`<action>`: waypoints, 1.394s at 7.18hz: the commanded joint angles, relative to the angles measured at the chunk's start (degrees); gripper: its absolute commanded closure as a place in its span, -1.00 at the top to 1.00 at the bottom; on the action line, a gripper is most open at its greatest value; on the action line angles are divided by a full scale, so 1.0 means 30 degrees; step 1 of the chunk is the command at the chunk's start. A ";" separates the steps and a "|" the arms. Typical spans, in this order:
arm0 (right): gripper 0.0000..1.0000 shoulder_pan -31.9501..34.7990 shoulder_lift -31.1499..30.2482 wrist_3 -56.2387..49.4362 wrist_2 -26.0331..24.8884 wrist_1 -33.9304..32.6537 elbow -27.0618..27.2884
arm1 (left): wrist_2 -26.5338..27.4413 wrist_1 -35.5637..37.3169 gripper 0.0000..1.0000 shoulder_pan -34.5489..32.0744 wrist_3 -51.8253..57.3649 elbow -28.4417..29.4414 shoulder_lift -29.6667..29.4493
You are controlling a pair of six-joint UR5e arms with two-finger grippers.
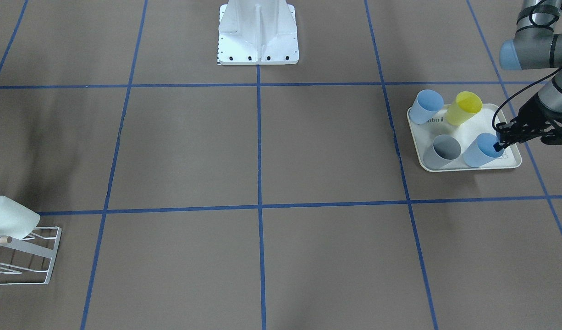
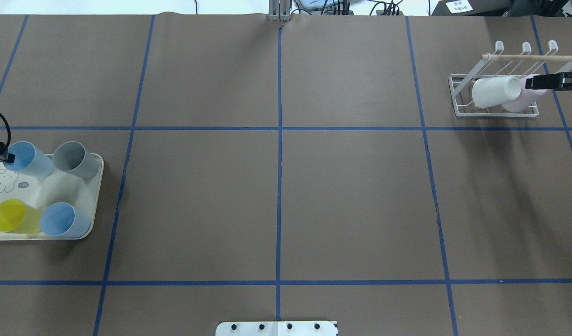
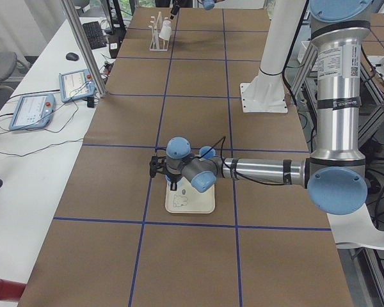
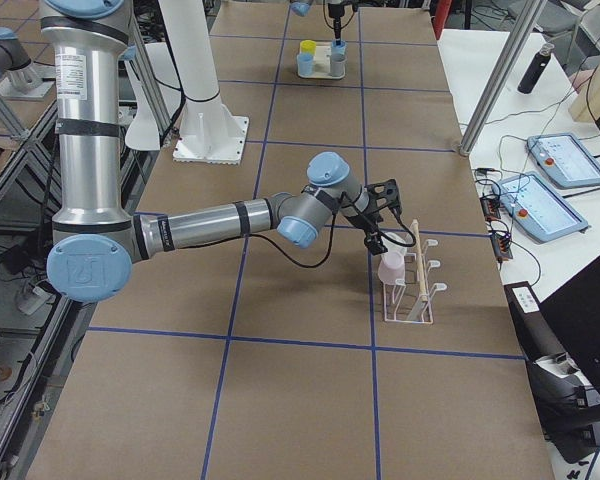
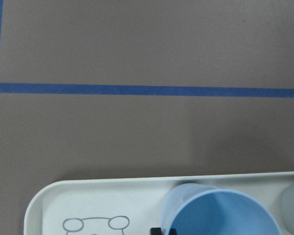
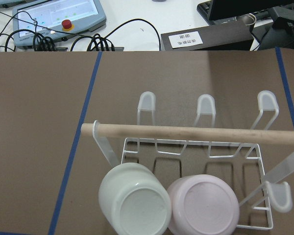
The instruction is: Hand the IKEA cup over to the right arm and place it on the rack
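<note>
A light-blue cup (image 1: 480,151) stands on the cream rabbit-print tray (image 1: 473,126) with a grey, a yellow and another blue cup. My left gripper (image 1: 498,146) is shut on this cup's rim, one finger inside and one outside; the left wrist view shows the cup (image 5: 220,215) and the fingertips at its near rim. The cup rests on the tray (image 2: 48,186). The white wire rack (image 2: 458,93) stands far right and holds a white cup (image 2: 493,91) and a pink cup (image 2: 517,102). My right gripper (image 2: 528,83) hovers just beside the pink cup, open and empty.
The grey cup (image 2: 76,160), yellow cup (image 2: 13,216) and second blue cup (image 2: 64,220) crowd the tray around the held cup. The rack's wooden dowel (image 6: 186,132) runs above its cups. The robot's white base (image 1: 258,36) stands at mid table.
</note>
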 commanded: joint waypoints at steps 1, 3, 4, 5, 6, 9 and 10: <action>1.00 -0.0267 0.0142 0.0033 0.0045 0.0168 0.0040 | -0.1386 0.0055 -1.00 -0.0872 -0.0003 -0.0714 -0.0009; 1.00 -0.0562 0.0143 0.0150 0.0306 0.0344 0.0244 | -0.1391 0.0084 -1.00 -0.2078 -0.0178 -0.1335 0.0020; 1.00 -0.0592 0.0056 0.0179 0.0540 0.1186 0.0071 | -0.1884 0.0142 -1.00 -0.2748 -0.0353 -0.1307 -0.0125; 1.00 -0.0592 -0.0061 0.0238 0.1732 0.2151 -0.0134 | -0.2237 0.0085 -1.00 -0.2783 -0.1950 -0.1625 -0.0416; 1.00 -0.0824 0.0025 0.0267 0.2063 0.2277 -0.0107 | -0.2270 0.0113 -1.00 -0.2755 -0.4112 -0.2267 -0.0796; 1.00 -0.2256 0.0113 0.4767 0.2387 0.6131 0.0009 | -0.3148 -0.0614 -1.00 -0.1852 -1.3337 -0.3879 -0.3692; 1.00 -0.3132 0.0694 0.8521 0.2388 0.8060 -0.0135 | -0.3091 -0.0677 -1.00 -0.1034 -1.5103 -0.4406 -0.4280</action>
